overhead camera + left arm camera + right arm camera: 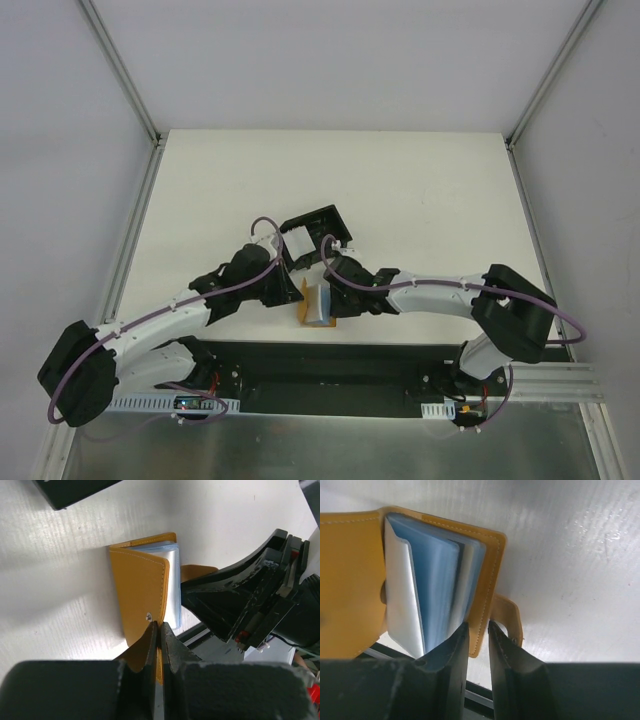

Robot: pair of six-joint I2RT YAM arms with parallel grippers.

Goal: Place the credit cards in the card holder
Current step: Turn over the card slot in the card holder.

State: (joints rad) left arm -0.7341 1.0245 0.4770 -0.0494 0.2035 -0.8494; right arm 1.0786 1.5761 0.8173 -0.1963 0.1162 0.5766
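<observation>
Top external view puts the card holder (328, 222) a little above the middle of the white table (420, 190), tilted, with its white ridged insert on the lower left side; just below it, toward the table's near edge, lies the tan-orange wallet (318, 303), open, with both arms meeting over it; the left gripper (297, 292) reaches it from the left and the right gripper (336, 298) from the right, but from this height I cannot tell how either pair of jaws stands; the left wrist view settles one of them: its jaws are pressed nearly together on a thin tan edge of the wallet's cover at the bottom centre of the frame, just below the metal snap (148, 616); it also shows a black corner of the card holder at the upper left, apart from the wallet, and the right gripper's dark body at the right, against the wallet's right-hand edge; the right wrist view best shows the inside of the wallet: a fan of clear and bluish sleeves (437, 580), with the jaws slightly open at the outer tan cover at lower centre and a closure strap (509, 611) just beside the right-hand finger; the credit cards cannot be made out, the sleeves being too blurred to tell whether any sits in them.
</observation>
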